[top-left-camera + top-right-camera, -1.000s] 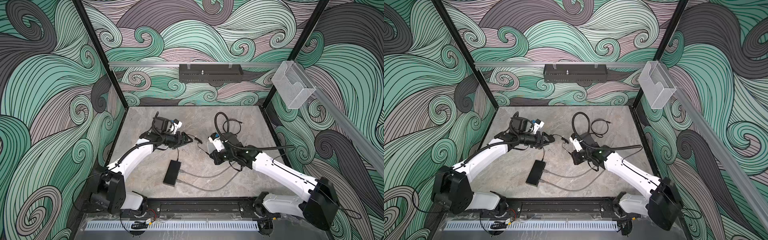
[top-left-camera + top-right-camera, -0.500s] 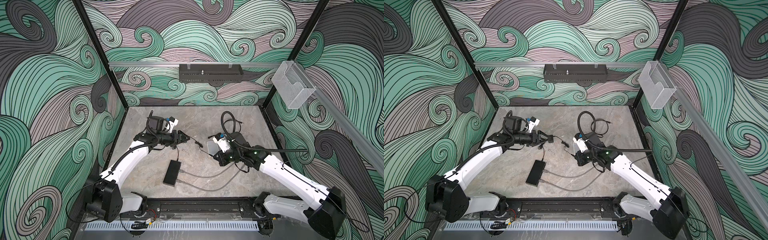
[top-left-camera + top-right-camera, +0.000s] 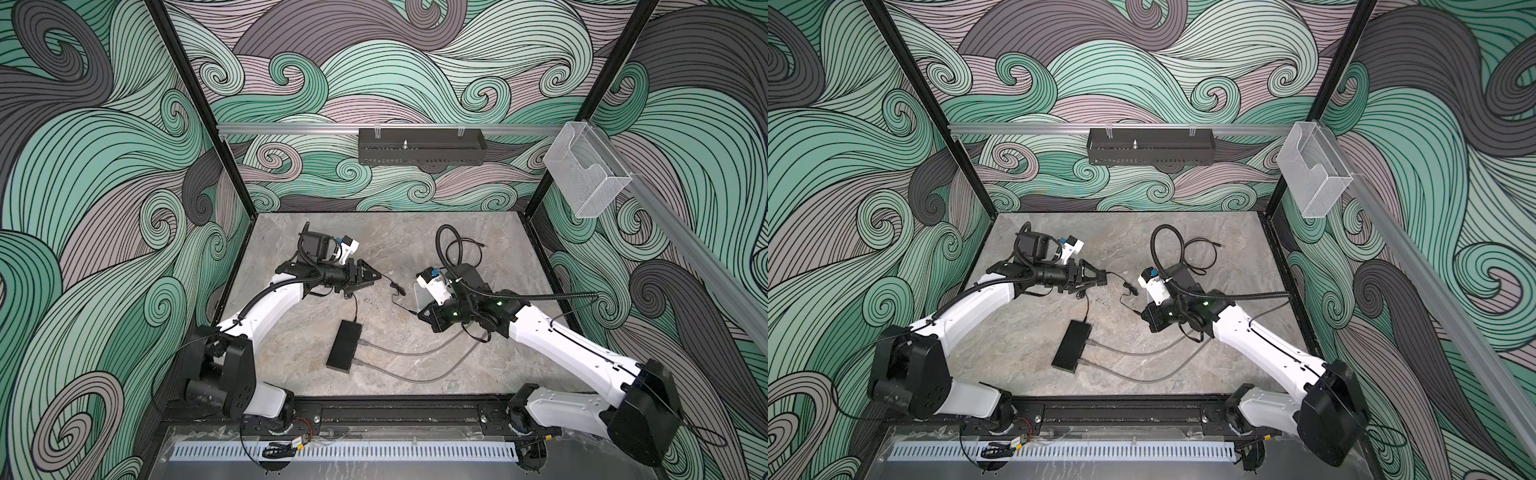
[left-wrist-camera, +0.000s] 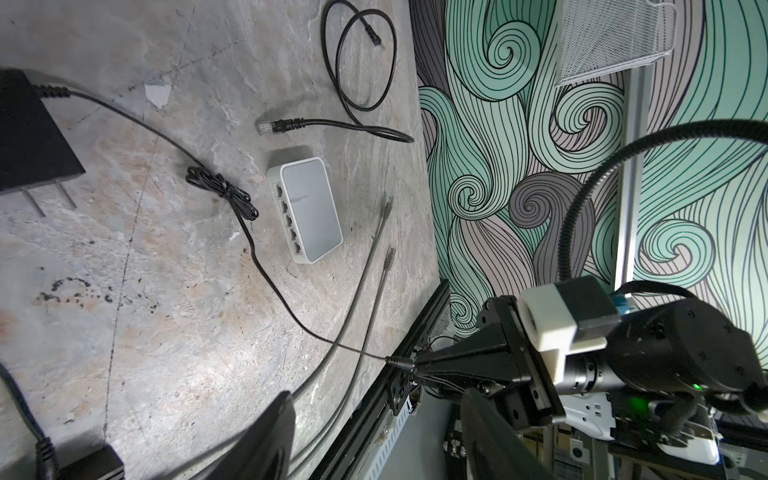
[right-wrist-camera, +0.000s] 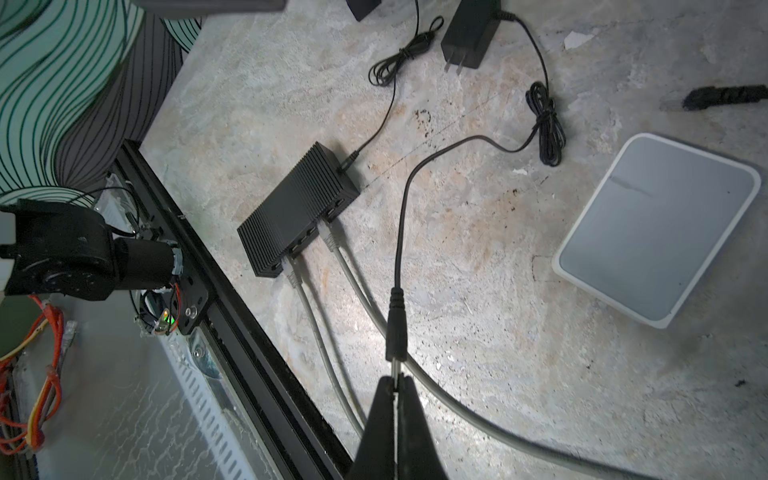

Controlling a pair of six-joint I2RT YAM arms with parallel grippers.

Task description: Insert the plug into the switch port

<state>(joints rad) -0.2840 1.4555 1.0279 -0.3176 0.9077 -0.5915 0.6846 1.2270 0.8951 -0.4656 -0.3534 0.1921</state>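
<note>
As we looked, plug [image 5: 395, 328]: pinched by right end effector [image 5: 397, 380].
Left end effector [image 3: 372, 278]: part open, empty.
Switch [image 5: 656, 228]: needed square, gentle alignment.

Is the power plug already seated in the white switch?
No, in the right wrist view the right gripper pinches the power plug by its metal tip, well apart from the white switch.

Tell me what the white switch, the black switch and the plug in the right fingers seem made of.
White switch: probably plastic; smooth satin grey top, white rim, rounded moulded corners.
Black switch: matte ribbed casing; finned metal or moulded plastic, cannot tell.
Plug: black rubbery moulded sleeve with ridged collar, silvery metal-looking tip pinched by the right gripper.
</note>
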